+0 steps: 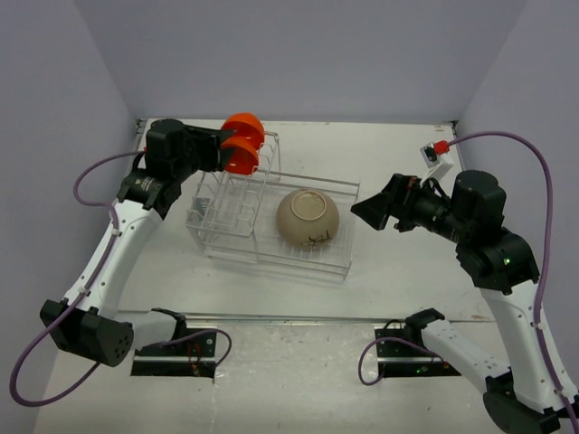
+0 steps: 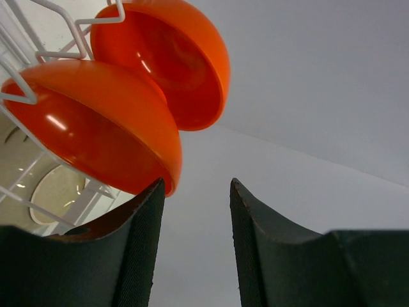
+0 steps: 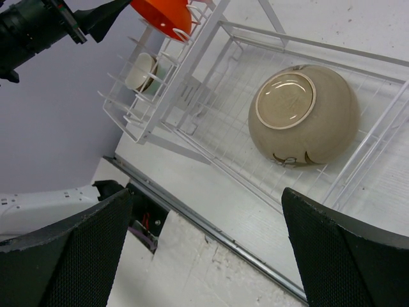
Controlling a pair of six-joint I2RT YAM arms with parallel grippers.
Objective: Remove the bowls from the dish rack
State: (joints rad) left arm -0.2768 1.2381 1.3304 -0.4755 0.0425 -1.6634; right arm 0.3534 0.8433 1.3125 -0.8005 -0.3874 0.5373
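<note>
A white table (image 1: 407,271) between pale walls carried the dish rack (image 1: 231,231). Two orange bowls (image 1: 242,145) stood on edge in its tall slotted part. The left gripper (image 2: 195,185), fingers spread and empty, sat just beside the nearer bowl's rim. The tan bowl (image 1: 308,217) lay upside down in the low basket, apart from the right gripper (image 3: 204,192), which was spread wide.

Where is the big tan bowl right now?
In the top view, the big tan bowl sits upside down in the dish rack's low basket, right of the slotted part holding the orange bowls.
</note>
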